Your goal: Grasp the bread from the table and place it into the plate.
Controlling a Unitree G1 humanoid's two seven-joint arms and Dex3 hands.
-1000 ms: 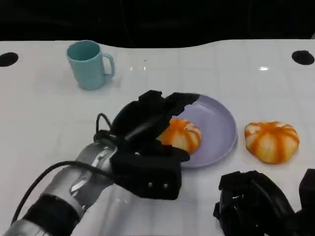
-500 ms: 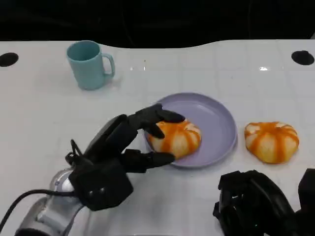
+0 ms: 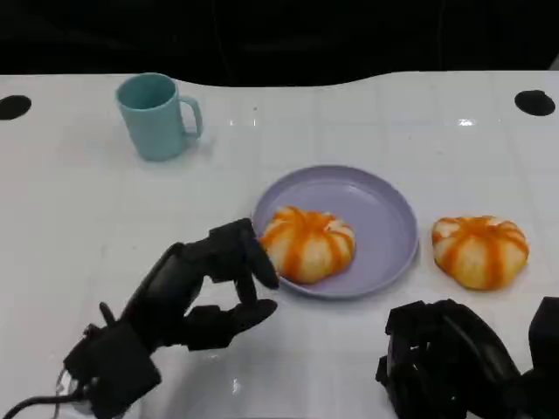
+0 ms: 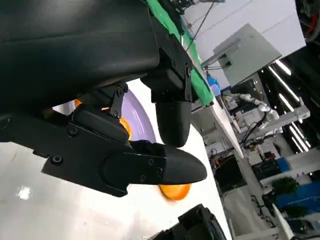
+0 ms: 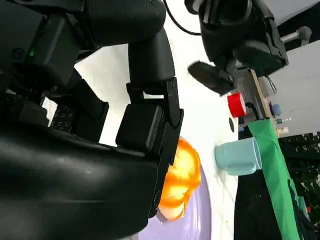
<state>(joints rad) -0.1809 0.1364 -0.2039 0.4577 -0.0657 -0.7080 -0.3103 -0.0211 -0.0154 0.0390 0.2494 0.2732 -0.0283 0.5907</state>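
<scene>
On the white bench (image 3: 79, 209) stands a lilac plate (image 3: 384, 218), and one orange-striped bread (image 3: 307, 243) lies inside it, on the side of the plate nearest the robot's left hand. A second bread (image 3: 481, 250) of the same kind lies on the bench just beside the plate, on the robot's right, not touching the plate rim.

The left hand (image 3: 203, 292) is low over the bench, just beside the plate. Its fingers (image 3: 244, 253) are nearly closed and hold nothing; the upper ones reach close to the bread in the plate, but I cannot tell if they touch it. In the left wrist view the fingers (image 4: 172, 115) are also nearly closed, with the plate (image 4: 136, 120) behind them.

The right hand (image 3: 454, 362) is at the near edge of the bench, in front of the second bread. I cannot tell how its fingers are closed, but they hold nothing.

A light blue mug (image 3: 157, 114) stands upright at the far left of the bench, well apart from the plate.
</scene>
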